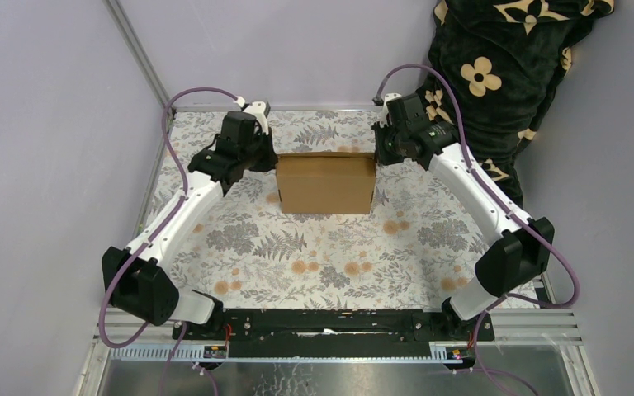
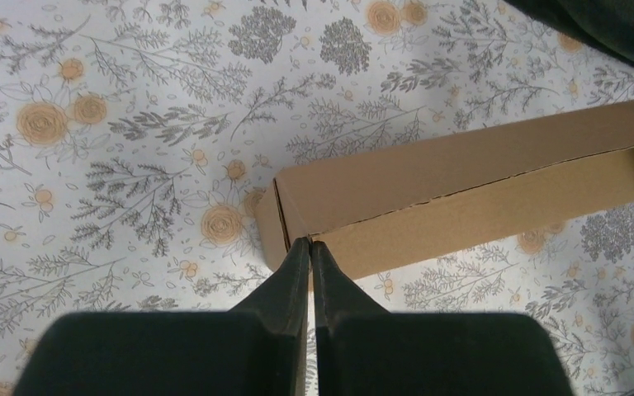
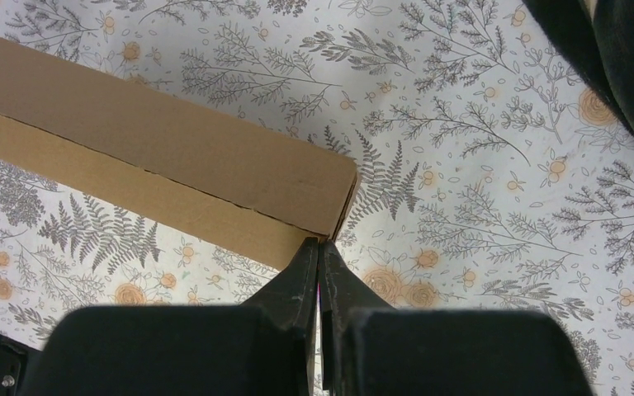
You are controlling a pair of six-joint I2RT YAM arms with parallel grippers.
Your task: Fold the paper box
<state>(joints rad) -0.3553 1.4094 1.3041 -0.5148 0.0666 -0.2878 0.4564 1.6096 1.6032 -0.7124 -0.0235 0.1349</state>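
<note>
The floral-covered table (image 1: 314, 256) carries the paper box (image 1: 327, 183) at its far middle, standing upright with its top open between the two arms. A dark flowered blanket (image 1: 503, 74) hangs beyond the far right corner. The left gripper (image 2: 310, 244), fingers pressed together, touches the box's left end at an upper corner. The right gripper (image 3: 320, 244), equally closed, touches the right end. Whether either pinches a cardboard edge is unclear.
</note>
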